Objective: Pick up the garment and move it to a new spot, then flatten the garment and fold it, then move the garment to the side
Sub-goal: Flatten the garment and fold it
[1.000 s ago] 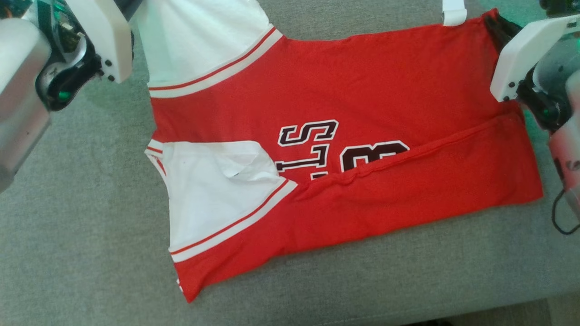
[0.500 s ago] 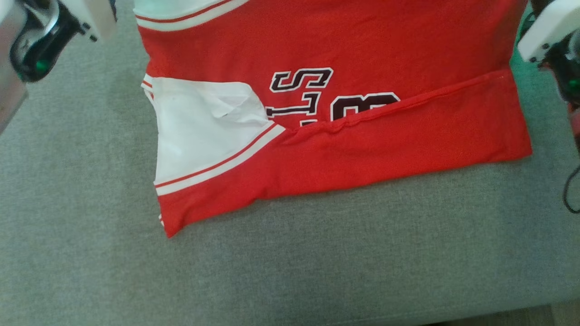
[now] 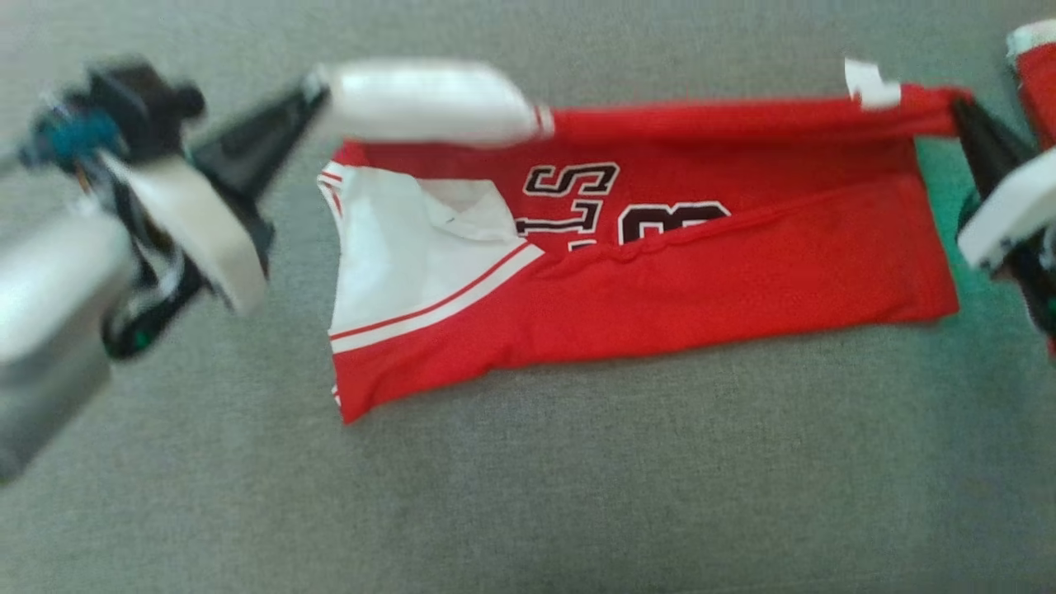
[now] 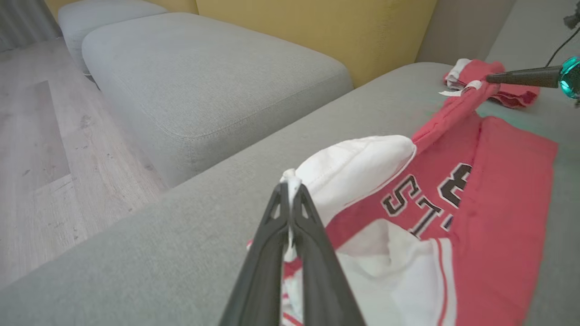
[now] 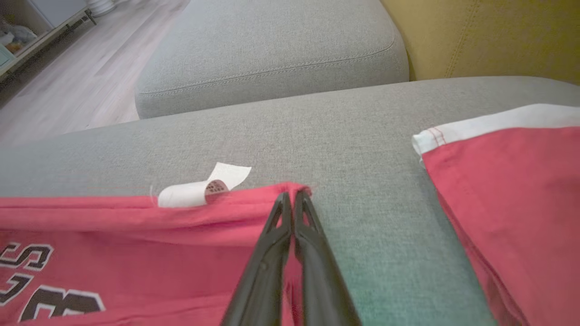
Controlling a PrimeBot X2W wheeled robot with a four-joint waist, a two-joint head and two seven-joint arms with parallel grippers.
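The garment (image 3: 643, 280) is a red jersey with white sleeves and dark lettering, lying on a grey sofa cushion (image 3: 528, 495) with its near edge folded over. My left gripper (image 3: 316, 89) is shut on the white sleeve (image 3: 421, 99) and holds it raised; the left wrist view shows its fingertips (image 4: 290, 192) pinching the sleeve cloth (image 4: 358, 167). My right gripper (image 3: 959, 109) is shut on the garment's far right corner beside a white label (image 3: 866, 82). In the right wrist view the right gripper (image 5: 292, 198) clamps the red hem (image 5: 136, 213). The far edge hangs stretched between both grippers.
A second red and white cloth (image 3: 1035, 74) lies at the far right, close to my right gripper, seen also as the cloth (image 5: 507, 190). Another grey cushion (image 4: 204, 81), a yellow backrest (image 4: 317, 31) and wooden floor (image 4: 31, 149) lie beyond.
The head camera has shifted. Both grippers have lifted the garment's far edge. The right gripper has shut on the corner.
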